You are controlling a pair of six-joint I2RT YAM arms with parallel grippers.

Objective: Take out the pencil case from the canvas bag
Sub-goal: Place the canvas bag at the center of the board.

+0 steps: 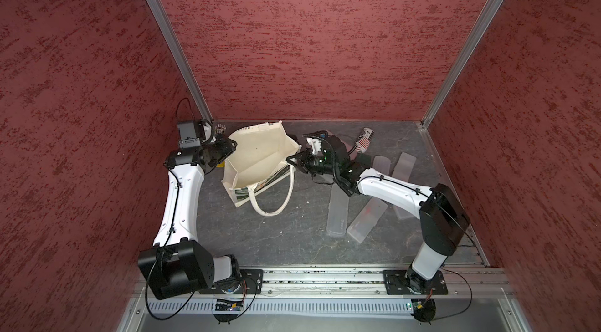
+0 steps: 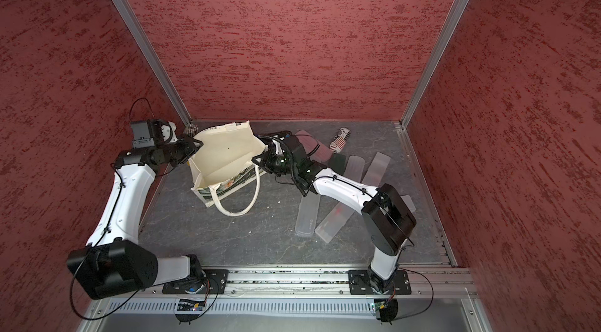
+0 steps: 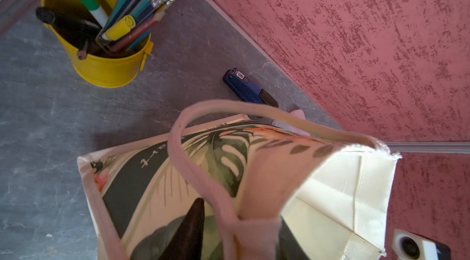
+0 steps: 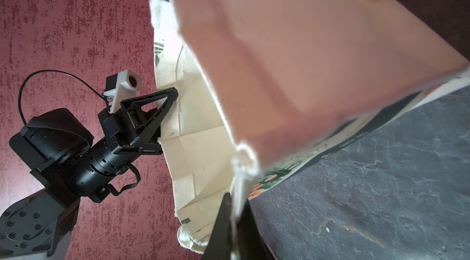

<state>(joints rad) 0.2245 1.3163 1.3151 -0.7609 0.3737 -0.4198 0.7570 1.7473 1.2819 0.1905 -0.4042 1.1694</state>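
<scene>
Two grippers on one canvas bag (image 1: 260,158), so starting there. Standing on the dark stone-look table (image 1: 276,242) near the back wall, mouth gaping toward the camera in both top views, front handle (image 1: 271,214) flopped out over the tabletop. Right gripper (image 4: 235,202) pinched tight on the bag's rim corner (two dark fingers squeezing the frayed white seam, plain in the right wrist view). Left gripper (image 1: 231,147) over at the opposite rim, right by the root of the back handle (image 3: 241,104); jaws looking parted, one dark finger (image 3: 194,223) off to the side of the strap, not clamping it. Several frosted pencil cases (image 1: 338,213) out of the bag, flat on the table beside and under the right arm. Now the writing: white script on the bag's dark green band (image 3: 132,177), reads like "art" sideways, rest cut off. "50" on a little label on the blue stapler (image 3: 248,88) against the wall. Lettering on the stars-and-stripes cylinder (image 1: 366,140) too small to read, same for the tiny mark on one case. Yellow bucket (image 3: 101,65) stuffed with pens and pencils near the stapler.
</scene>
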